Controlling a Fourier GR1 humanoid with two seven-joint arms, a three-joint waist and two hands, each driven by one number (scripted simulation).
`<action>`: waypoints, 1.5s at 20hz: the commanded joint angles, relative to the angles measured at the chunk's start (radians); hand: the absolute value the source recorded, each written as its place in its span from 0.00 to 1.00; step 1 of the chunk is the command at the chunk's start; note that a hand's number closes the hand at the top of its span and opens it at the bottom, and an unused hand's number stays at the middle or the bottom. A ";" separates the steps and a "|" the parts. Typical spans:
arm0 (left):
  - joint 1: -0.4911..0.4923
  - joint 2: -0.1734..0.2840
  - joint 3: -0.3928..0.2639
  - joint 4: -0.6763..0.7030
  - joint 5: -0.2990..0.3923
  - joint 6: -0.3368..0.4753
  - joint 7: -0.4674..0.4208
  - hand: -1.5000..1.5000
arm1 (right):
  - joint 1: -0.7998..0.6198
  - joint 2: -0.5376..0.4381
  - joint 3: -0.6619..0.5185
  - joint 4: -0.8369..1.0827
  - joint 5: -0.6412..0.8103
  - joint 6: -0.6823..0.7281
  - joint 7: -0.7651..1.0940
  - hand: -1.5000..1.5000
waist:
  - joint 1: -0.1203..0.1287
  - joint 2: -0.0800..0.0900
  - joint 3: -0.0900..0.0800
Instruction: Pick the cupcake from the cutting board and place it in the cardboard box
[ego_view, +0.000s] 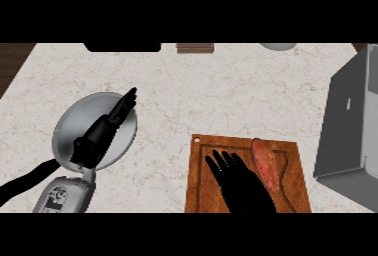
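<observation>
Two black hands enter from the lower and left edges of the frame, over a pale speckled counter. Your right hand lies flat over the wooden cutting board in the lower middle, fingers straight and spread, holding nothing. Just to its right on the board you see a long reddish-pink piece of food, touching or nearly touching the hand's edge. No cupcake can be made out on the board; if one is there, the hand hides it.

Your left hand sits at the left of the frame, over a round grey plate. Its fingers stretch straight toward the upper right, with nothing in them. The grey forearm shows below the plate.

At the right edge you find a large grey box with raised walls, well apart from both hands. Small dark objects line the counter's upper edge, too cropped to tell what they are.
</observation>
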 joint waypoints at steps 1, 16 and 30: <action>0.041 -0.031 -0.013 -0.042 -0.047 0.022 -0.003 0.50 | 0.030 -0.012 0.020 0.040 0.055 -0.054 -0.032 0.00 | 0.001 -0.001 0.000; -0.009 -0.075 0.033 0.041 -0.061 -0.012 -0.027 0.50 | -0.100 0.009 -0.096 0.249 0.103 -0.087 -0.179 1.00 | 0.000 0.001 0.000; 0.079 -0.047 0.038 -0.061 -0.039 -0.048 0.006 0.50 | 0.280 -0.268 -0.479 -0.085 0.064 -0.361 -0.139 1.00 | -0.028 -0.007 0.000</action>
